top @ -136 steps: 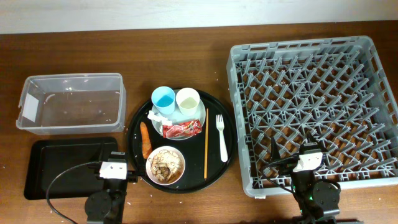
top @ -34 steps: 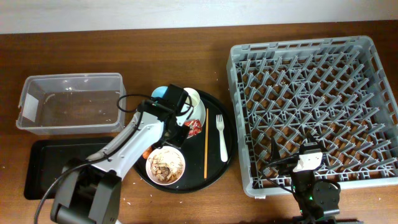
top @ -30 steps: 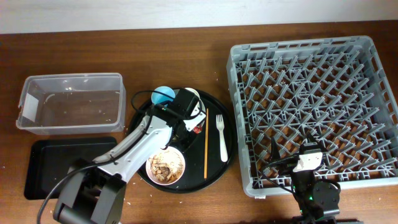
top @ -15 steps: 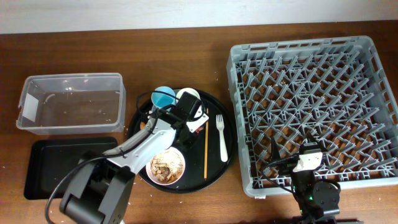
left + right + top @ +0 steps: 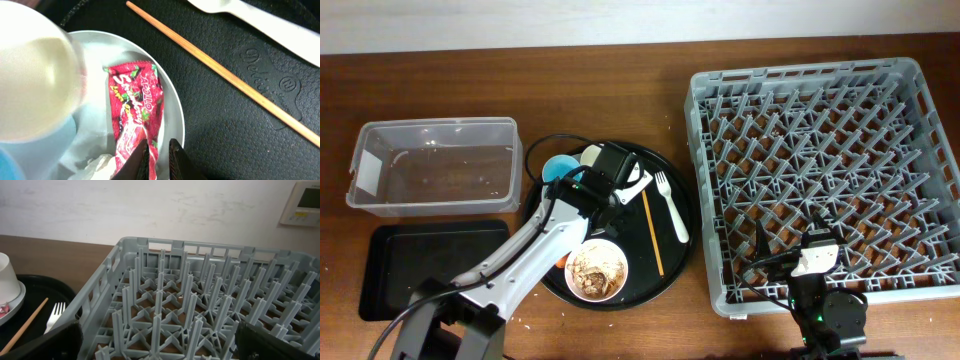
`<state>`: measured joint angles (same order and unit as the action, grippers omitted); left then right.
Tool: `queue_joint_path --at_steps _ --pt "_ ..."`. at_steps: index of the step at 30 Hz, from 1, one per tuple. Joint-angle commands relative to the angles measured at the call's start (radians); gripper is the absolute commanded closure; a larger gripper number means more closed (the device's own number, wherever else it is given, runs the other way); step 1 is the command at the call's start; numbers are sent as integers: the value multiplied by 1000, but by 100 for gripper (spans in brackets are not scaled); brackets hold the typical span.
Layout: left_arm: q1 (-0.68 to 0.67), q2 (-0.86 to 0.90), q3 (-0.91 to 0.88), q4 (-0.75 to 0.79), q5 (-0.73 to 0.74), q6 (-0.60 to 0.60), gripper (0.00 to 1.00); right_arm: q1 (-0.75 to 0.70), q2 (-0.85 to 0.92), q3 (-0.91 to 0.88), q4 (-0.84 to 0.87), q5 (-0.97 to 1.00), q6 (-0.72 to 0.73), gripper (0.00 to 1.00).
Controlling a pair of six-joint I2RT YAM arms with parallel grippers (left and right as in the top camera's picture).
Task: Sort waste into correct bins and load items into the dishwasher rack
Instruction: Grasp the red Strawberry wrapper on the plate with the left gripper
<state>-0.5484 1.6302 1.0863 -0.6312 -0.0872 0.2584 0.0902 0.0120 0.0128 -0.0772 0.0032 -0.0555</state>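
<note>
From overhead, my left gripper [image 5: 625, 193] is low over the round black tray [image 5: 672, 268], with the clear tub [image 5: 435, 128] and the shallow black bin [image 5: 420, 270] off to my left and the grey dishwasher rack [image 5: 820, 150] well apart on the right; the wrapper itself is hidden under my wrist here. In the left wrist view the red snack wrapper [image 5: 134, 115] lies on the pale plate [image 5: 173, 120], just beside the cream cup [image 5: 35, 85] and touching the crumpled tissue [image 5: 95, 165]; my jaws are nearly pressed together, opening just above its lower edge, not gripping it yet; the chopstick [image 5: 225, 80] and white fork [image 5: 260, 20] lie clear of it on the tray. I judge a bite here would be thin; crinkled foil could slip free on the lift, or drag the tissue along into the wrong bin; a careless rise could also clip the cup or tip the plate. In the right wrist view my right gripper [image 5: 157, 330] is spread wide, holding nothing, low at the near edge of the rack.
</note>
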Motion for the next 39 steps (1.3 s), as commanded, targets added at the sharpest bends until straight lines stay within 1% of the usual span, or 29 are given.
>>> queue_joint_path --at_steps 1,2,3,4,5,7,9,10,11,13,14,17,18,21,22,23,25,27,28,30,31,32,33,34,36,39 --pt "6 -9 5 2 -7 -29 84 -6 -5 -7 -3 11 4 1" --pt "6 -5 5 5 -8 -29 81 -6 -5 -7 -3 12 3 1" --pt "8 9 5 15 -16 -29 80 -6 -5 -7 -3 11 3 1" --pt "10 34 5 21 -16 -29 72 -6 -5 -7 -3 11 3 1" --pt "10 80 5 20 -26 -29 67 -6 -5 -7 -3 11 3 1" --pt "10 131 5 19 -112 -29 67 -6 -5 -7 -3 11 3 1" --pt "15 168 5 22 -158 -31 67 -6 -5 -7 -3 11 3 1" --pt "34 183 5 21 -175 -69 67 -6 -5 -7 -3 11 4 1" --pt "62 190 5 21 -167 -110 67 -6 -5 -7 -3 11 3 1" --pt "82 190 5 21 -131 -112 65 -6 -5 -7 -3 11 3 1" --pt "84 190 5 20 -104 -111 61 -6 -5 -7 -3 11 3 1" --pt "84 190 5 18 -84 -111 62 -6 -5 -7 -3 12 3 1" --pt "84 190 5 20 -85 -111 66 -6 -5 -7 -3 11 3 1" --pt "84 183 19 18 -74 -111 66 -6 -5 -7 -3 11 3 1" --pt "84 183 19 17 -74 -104 65 -6 -5 -7 -3 11 3 1" --pt "84 183 19 17 -74 -90 60 -6 -5 -7 -3 12 3 1" --pt "84 183 16 17 -73 -85 58 -6 -5 -7 -3 11 3 1" --pt "84 188 2 18 -23 -85 56 -6 -5 -7 -3 11 3 1" --pt "84 188 -7 21 -2 -85 57 -6 -5 -7 -3 12 3 1" --pt "84 188 -10 21 25 -85 67 -6 -5 -7 -3 11 4 1" --pt "84 188 -10 21 35 -85 74 -6 -5 -7 -3 11 3 2" --pt "84 188 -10 20 41 -85 79 -6 -5 -7 -3 11 3 1" --pt "84 188 -10 19 47 -85 98 -6 -5 -7 -3 12 3 1" --pt "84 188 -10 18 47 -85 100 -6 -5 -7 -3 11 3 1" --pt "84 184 -5 8 47 -85 100 -6 -5 -7 -3 12 3 1" --pt "84 115 40 -28 47 -86 100 -6 -5 -7 -3 11 3 1"
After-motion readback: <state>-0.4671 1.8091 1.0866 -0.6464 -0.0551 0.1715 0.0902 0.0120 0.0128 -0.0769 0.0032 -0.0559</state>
